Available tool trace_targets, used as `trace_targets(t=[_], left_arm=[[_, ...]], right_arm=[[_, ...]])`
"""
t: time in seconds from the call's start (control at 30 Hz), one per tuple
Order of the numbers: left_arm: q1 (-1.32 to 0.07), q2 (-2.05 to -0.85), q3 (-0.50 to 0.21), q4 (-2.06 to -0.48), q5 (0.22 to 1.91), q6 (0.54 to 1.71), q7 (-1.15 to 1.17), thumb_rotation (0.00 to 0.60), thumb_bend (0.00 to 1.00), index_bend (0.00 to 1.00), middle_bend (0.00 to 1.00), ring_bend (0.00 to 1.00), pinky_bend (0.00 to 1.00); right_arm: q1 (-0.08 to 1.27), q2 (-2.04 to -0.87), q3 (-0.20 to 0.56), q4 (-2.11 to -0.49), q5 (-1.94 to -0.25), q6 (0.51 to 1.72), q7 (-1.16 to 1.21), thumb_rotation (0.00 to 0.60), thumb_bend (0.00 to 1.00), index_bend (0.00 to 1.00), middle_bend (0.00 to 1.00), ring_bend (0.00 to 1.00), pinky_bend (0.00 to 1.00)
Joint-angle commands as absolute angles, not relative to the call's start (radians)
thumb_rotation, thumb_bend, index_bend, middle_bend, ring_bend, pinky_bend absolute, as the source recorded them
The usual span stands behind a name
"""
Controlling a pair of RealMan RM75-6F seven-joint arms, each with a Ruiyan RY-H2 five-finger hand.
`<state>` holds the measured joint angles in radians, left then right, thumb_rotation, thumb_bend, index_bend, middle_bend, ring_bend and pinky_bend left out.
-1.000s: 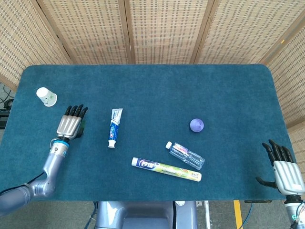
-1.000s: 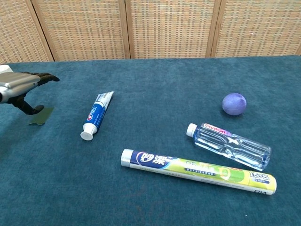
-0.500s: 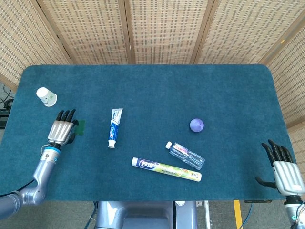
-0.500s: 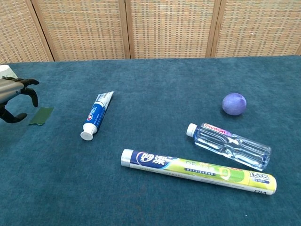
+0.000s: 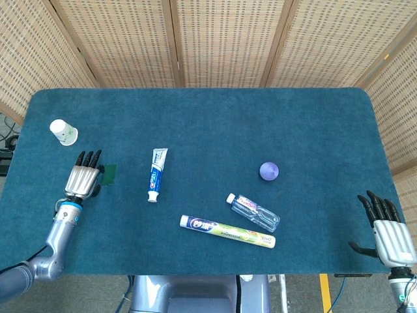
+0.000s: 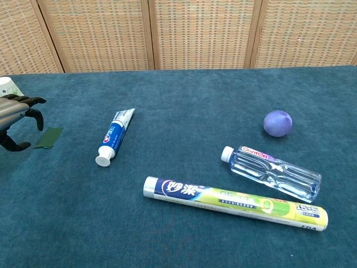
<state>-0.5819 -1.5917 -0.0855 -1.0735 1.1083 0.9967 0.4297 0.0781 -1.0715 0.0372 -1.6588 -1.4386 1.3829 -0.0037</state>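
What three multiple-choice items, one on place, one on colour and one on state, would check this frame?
1. Where does the paper cup stand?
A. the table's far left
B. beside the ball
C. on the bottle

2. What colour is the ball?
A. red
B. purple
C. yellow

3. How is the left robot hand?
A. gripping the blue toothpaste tube
B. holding the cup
C. open beside the green patch, holding nothing

Key: 1 A, the cup is near the left edge of the table; 2 B, both views show it purple; 3 C, its fingers are apart and hold nothing.
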Motion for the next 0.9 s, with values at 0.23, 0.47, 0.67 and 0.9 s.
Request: trace_targets(t=[0.23,0.47,0.67,0.9], left_arm=[[-0.588,-1.622,-0.094,-1.046,1.123,0.993,0.435,0.600,0.36,0.37,0.00,0.00,0.00],[-0.592,-1.645,-0.103,-1.025,1.124,0.988,0.450,0.600,0.33,0.37,0.00,0.00,0.00],[-0.591,-1.650,-0.109,-1.016,1.129,0.991,0.454,0.600,0.32,0.37,0.00,0.00,0.00],[-0.592,-1.655,-0.111,-1.002,1.130,0.979,0.456,0.600,0.32,0.37,0.00,0.00,0.00]], right_arm=[[0.077,-1.072,0.038,-1.658,-1.440,1.387,0.000,0.600,0.15,0.00,0.00,0.00,0.00],[0.074,-1.070,0.042,-1.654,-1.443,1.396,0.014,0.600,0.15,0.00,0.00,0.00,0.00],[0.073,-1.071,0.043,-1.651,-1.445,1.400,0.019,0.600,0.14,0.00,0.00,0.00,0.00],[0.071,-1.074,0.045,-1.648,-1.447,1.407,0.021,0.600,0.14,0.00,0.00,0.00,0.00]])
